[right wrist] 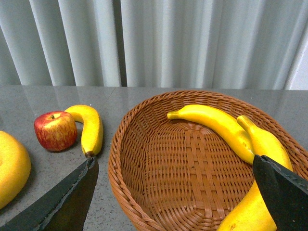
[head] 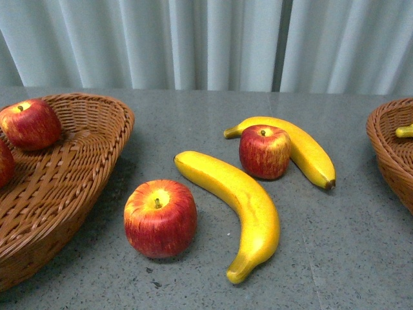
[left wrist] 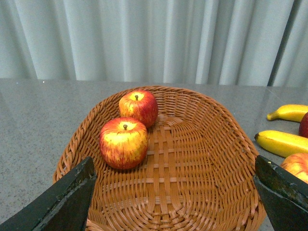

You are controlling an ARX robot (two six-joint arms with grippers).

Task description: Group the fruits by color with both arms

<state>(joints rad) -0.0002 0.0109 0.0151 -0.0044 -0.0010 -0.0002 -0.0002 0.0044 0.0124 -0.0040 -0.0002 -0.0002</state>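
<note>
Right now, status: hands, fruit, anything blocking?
Left hand open, empty, facing apple basket. Right hand open, empty, facing banana basket. Two apples, two bananas loose on table. Nothing blocking.

Lab-like setup: pale curtain (head: 193,39), grey tabletop (head: 348,245)

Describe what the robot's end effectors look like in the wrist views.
Only finger parts show. The left end effector has two flat, matte black, wedge-shaped fingers with paler edges. The right end effector looks the same. No cables, lights or markings are visible.
</note>
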